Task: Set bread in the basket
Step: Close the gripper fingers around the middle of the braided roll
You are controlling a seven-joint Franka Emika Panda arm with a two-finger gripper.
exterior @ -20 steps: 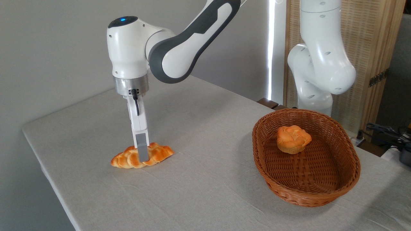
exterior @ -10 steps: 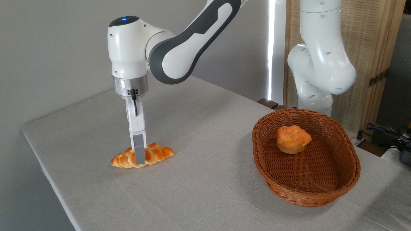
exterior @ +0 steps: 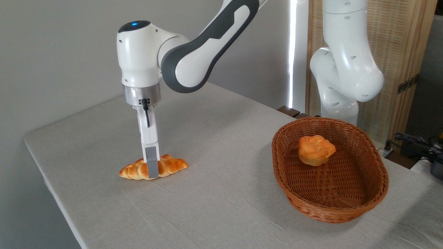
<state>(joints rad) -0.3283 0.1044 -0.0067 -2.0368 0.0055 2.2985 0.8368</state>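
you see the gripper [exterior: 151, 169] straight down over the bread [exterior: 154, 168], near finger [exterior: 152, 166] across the loaf's front; far finger hidden, so you cannot tell whether it pinches. bread lies on the table [exterior: 221, 193], well left of the basket [exterior: 346, 207], which holds a bun [exterior: 315, 149].
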